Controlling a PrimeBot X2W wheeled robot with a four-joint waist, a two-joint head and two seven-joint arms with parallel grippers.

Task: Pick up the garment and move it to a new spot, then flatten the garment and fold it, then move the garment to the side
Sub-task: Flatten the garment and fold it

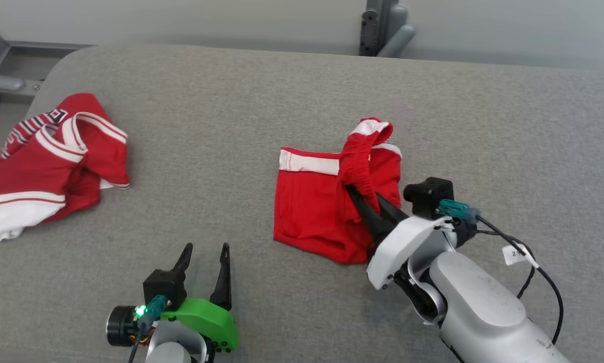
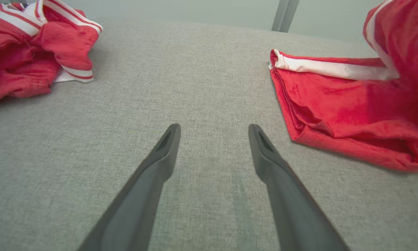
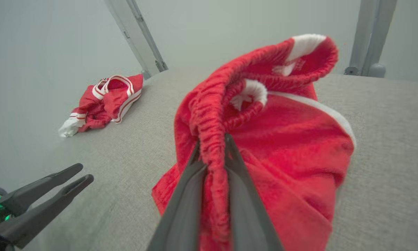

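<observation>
The right gripper (image 1: pixel 365 194) is clamping the gathered waistband (image 1: pixel 357 166) of the red shorts (image 1: pixel 312 201), lying mid-way across the grey table (image 1: pixel 282 91), apparently to fold them over, while the left gripper (image 1: pixel 206 252) is hovering nearby with fingers apart.

You'll see a crumpled red-and-white jersey (image 1: pixel 55 161) lying at the left end of the grey surface (image 1: pixel 221 101), close to its edge. A grey post (image 1: pixel 382 25) stands behind.
</observation>
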